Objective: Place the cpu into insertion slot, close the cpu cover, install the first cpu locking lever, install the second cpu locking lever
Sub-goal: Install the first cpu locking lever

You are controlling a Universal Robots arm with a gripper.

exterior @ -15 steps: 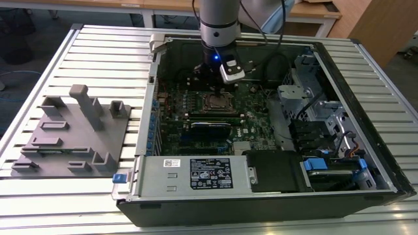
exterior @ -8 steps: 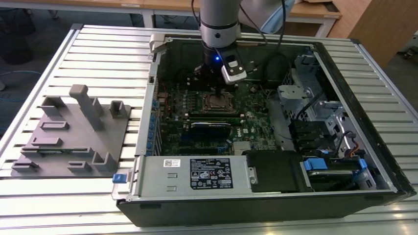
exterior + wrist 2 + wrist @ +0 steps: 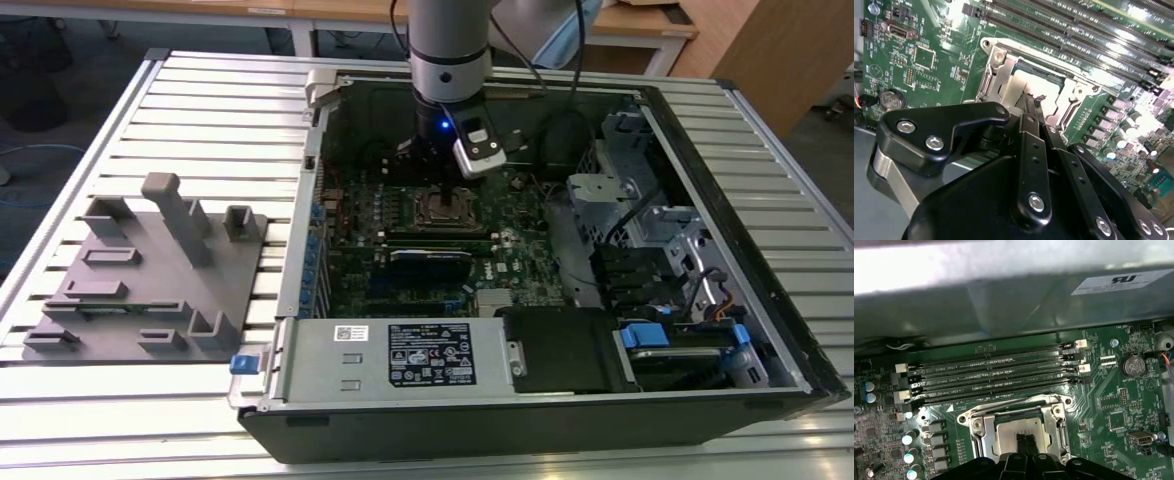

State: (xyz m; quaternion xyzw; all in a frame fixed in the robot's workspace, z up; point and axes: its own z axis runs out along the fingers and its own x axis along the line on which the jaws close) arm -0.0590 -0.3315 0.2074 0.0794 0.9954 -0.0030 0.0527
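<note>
Tool [image 3: 1026, 440], tips pressed together, hides part of the cpu [image 3: 1009, 430] framed by the cpu cover [image 3: 981, 432].

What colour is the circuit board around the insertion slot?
Green circuit board, clearest in first wrist view.

**A:** How many memory slots do you count?

**B:** Eight long black memory slots [image 3: 994, 371], four on each side of the socket.

**A:** And at the socket?

**B:** One insertion slot [image 3: 451, 212], one cpu [image 3: 1009, 432] and one cpu cover [image 3: 985, 432].

**A:** Boards and cases?

**B:** One green circuit board [image 3: 387, 215] in one computer case [image 3: 747, 330]. There is one round coin battery [image 3: 1133, 365] on the board.

**A:** Anything else?

**B:** One grey fixture block [image 3: 147, 290] on one desk [image 3: 107, 420]. One robot arm [image 3: 451, 50] with one gripper [image 3: 1035, 100].
</note>
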